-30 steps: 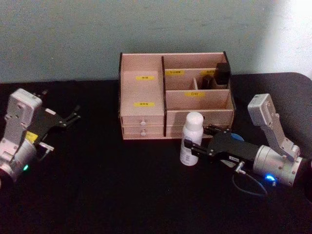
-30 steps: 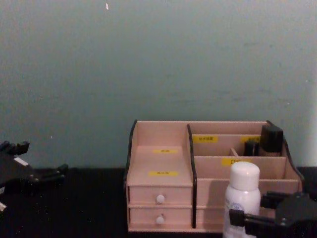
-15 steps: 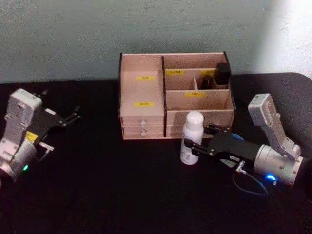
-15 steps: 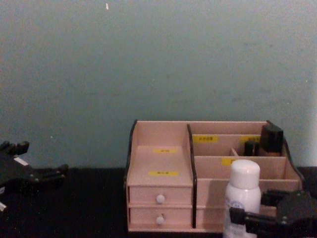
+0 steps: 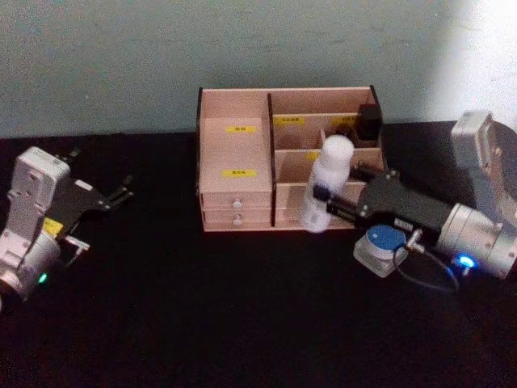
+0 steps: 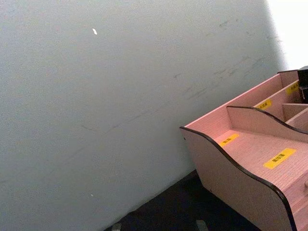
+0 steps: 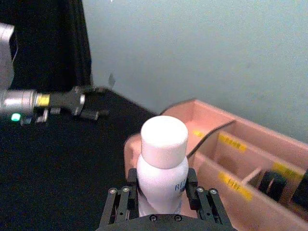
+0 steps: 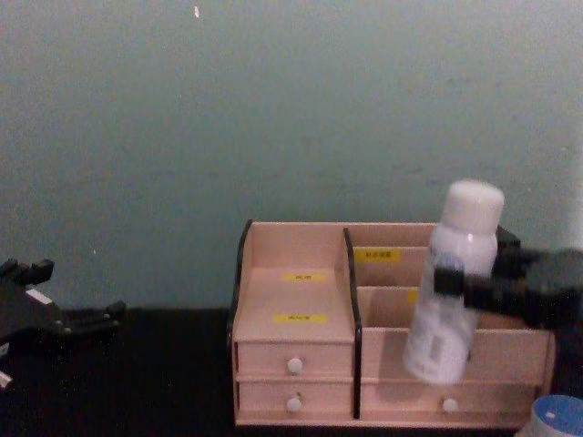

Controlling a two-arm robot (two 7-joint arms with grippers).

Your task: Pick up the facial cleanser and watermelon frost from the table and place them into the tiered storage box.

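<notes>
The facial cleanser (image 5: 330, 171), a white bottle with a white cap, hangs tilted above the table in front of the tiered storage box (image 5: 234, 145). My right gripper (image 5: 323, 202) is shut on its middle. The right wrist view shows the bottle (image 7: 163, 154) between the fingers of that gripper (image 7: 161, 187), with the box (image 7: 226, 159) beyond. From the chest, the bottle (image 8: 465, 228) leans before the box's (image 8: 291, 291) right compartments. The watermelon frost (image 5: 381, 242), a small white box with a round blue top, lies on the table under my right arm. My left gripper (image 5: 121, 192) rests open at the far left.
A black cloth (image 5: 202, 315) covers the table. Dark items (image 5: 367, 123) stand in the box's back right compartment. Its left side (image 6: 250, 154) appears in the left wrist view, against a pale green wall (image 8: 273, 109). A cable loop (image 5: 420, 279) lies near my right wrist.
My right gripper has lifted the facial cleanser off the table, up and toward the box, tilting it. The blue-topped watermelon frost now shows under the arm. The left arm has not moved.
</notes>
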